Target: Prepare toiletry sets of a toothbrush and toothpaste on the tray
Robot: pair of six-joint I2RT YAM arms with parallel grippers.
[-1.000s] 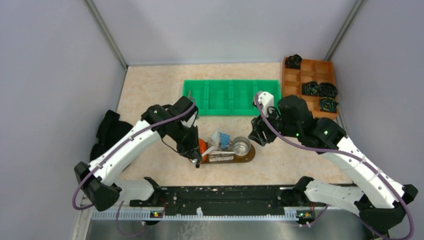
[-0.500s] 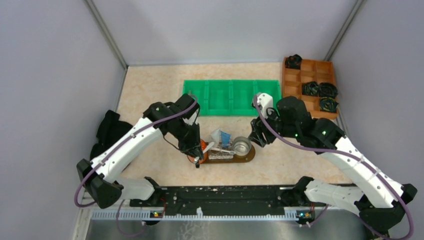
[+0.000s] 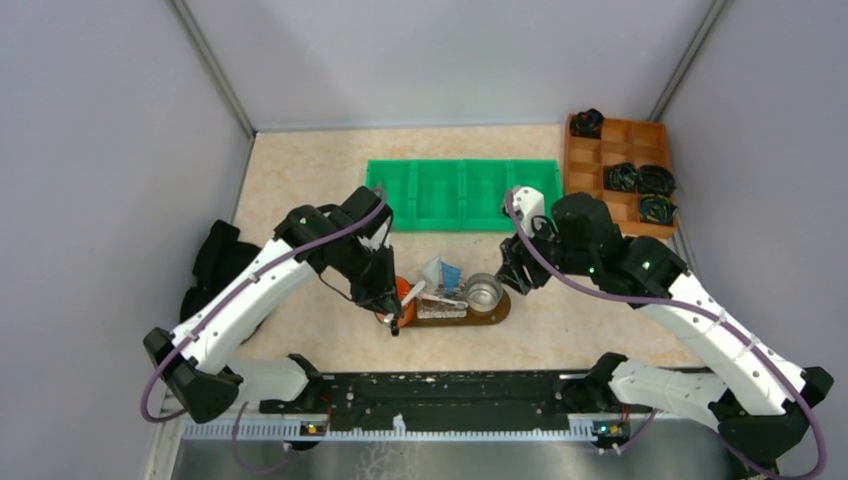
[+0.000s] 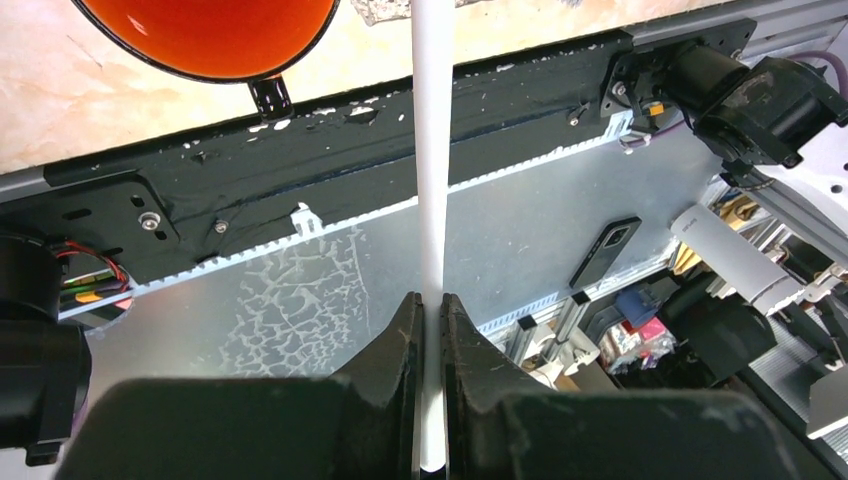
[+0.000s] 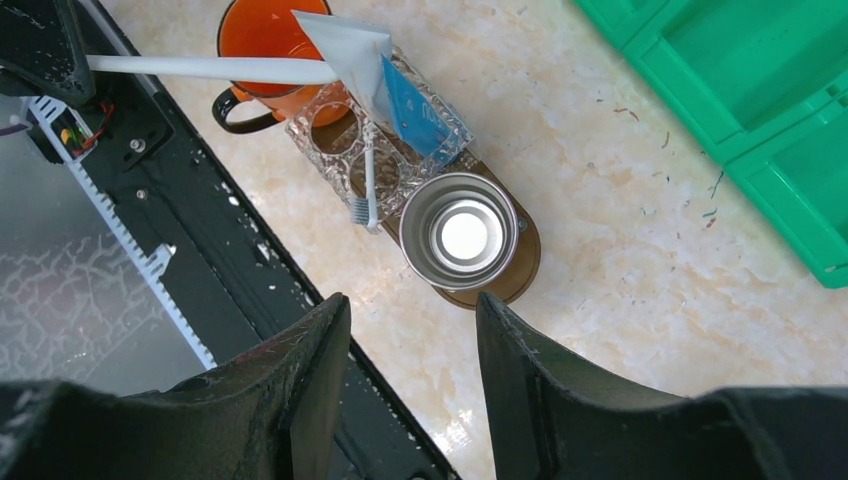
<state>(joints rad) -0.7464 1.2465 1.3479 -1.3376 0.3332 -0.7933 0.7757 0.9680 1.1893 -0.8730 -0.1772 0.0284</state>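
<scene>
At the tray's [image 5: 527, 262] left end, the left fingers [image 4: 411, 328] are pressed onto a white toothbrush [image 4: 432, 150] and pinch its shaft. The shaft's near end sits deep between them, and the long rest runs straight out past the tips. In the right wrist view the shaft crosses over the rim of an orange cup [image 5: 262, 35], and its far end meets a white tube [image 5: 350, 50]. I cannot tell whether it touches the tube or passes behind it. The cup stands on the counter [image 5: 620, 150] just beside the tray's left end.

On the tray's left half lies a clear holder [image 5: 385, 160] with round openings. The white tube and a blue tube [image 5: 415, 112] lean together in the holder, on the side toward the tray's far edge. The white tube is the nearer of the two to the cup and partly overlaps the blue one. A second toothbrush [image 5: 368, 185] lies across the holder, its bristles pointing to the tray's near edge. A steel cup [image 5: 462, 230] stands upright on the tray's right half, just beside the holder.

Above the tray's right end the right fingers [image 3: 510, 280] are spread, with nothing between them and touching nothing. From their own camera the steel cup shows in the gap ahead of the tips, well below.

Beyond the tray's far edge sits a green bin [image 3: 462, 195], apart from the tray.
</scene>
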